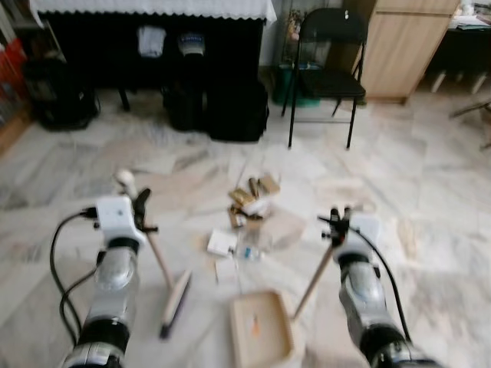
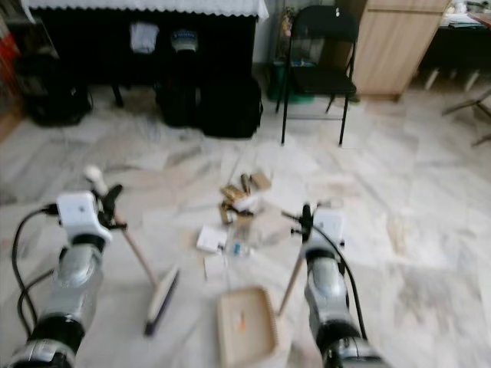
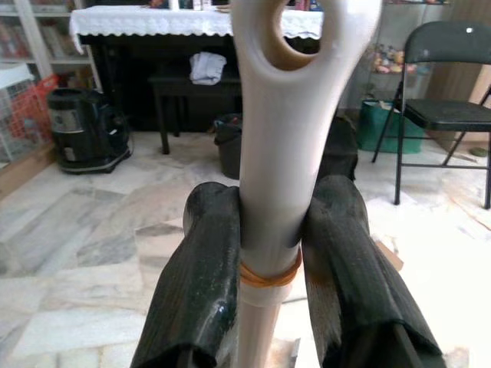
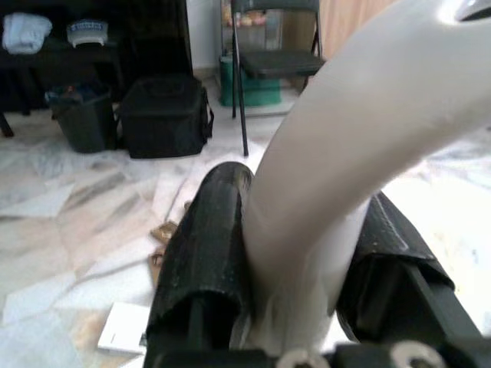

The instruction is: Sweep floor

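Litter point(image 1: 247, 211) lies in a loose heap on the marble floor point(image 1: 430, 192) between the two arms: crumpled brown scraps at the far end, white cards or packets nearer the robot. Just beside the near edge of the heap sits the dustpan point(image 1: 261, 328), a shallow tan tray with a small orange bit inside, its long handle slanting up to the right gripper point(image 1: 338, 217), whose black fingers point(image 4: 203, 268) are clamped on the pale grip. On the other side of the heap the broom point(image 1: 175, 300) rests its brush head on the floor, tilted, with its stick rising to the left gripper point(image 1: 143, 207); those fingers point(image 3: 196, 299) are pressed against the white handle just below its hanging loop. Farther back stand a black folding chair point(image 1: 328, 65), dark bags point(image 1: 236, 107) under a cloth-covered table point(image 1: 153, 9), and a wooden cabinet point(image 1: 403, 46).
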Tool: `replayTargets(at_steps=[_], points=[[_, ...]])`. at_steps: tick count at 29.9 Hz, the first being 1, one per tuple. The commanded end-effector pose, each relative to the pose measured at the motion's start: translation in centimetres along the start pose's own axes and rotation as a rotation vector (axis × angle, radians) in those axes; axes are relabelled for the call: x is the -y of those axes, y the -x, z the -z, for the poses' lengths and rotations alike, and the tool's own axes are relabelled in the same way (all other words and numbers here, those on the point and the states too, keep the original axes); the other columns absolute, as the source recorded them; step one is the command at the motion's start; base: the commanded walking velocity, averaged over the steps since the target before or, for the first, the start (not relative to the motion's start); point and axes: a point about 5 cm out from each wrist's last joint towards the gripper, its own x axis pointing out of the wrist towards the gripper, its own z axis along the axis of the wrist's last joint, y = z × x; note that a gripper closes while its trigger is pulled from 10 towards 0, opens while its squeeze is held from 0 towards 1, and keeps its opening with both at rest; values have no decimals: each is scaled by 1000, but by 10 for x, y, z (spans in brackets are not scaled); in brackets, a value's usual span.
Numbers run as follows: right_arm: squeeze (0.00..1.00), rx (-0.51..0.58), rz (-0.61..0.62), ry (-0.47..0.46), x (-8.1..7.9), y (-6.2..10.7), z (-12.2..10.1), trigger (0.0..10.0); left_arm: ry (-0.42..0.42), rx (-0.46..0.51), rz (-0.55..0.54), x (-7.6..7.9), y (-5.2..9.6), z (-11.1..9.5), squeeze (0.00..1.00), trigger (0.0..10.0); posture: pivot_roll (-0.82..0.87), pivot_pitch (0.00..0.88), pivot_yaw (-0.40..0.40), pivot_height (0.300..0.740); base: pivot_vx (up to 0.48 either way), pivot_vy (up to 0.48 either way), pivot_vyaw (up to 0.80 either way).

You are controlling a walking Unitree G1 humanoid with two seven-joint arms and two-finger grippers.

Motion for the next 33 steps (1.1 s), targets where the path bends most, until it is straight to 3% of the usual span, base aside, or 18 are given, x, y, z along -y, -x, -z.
replayTargets(at_steps=[1,21,33], points=[[0,39,4,18,4,-5,-9,10000,6,41,1,-2,-4,-9,0,10000,19,0,-60,740,0,0,0],[0,35,1,22,4,-5,-8,10000,8,25,2,-2,-3,-6,0,10000,20,0,-64,740,0,0,0],[0,27,2,26,4,-4,-7,10000,7,24,4,-2,-2,-6,0,10000,20,0,-63,740,290,0,0]])
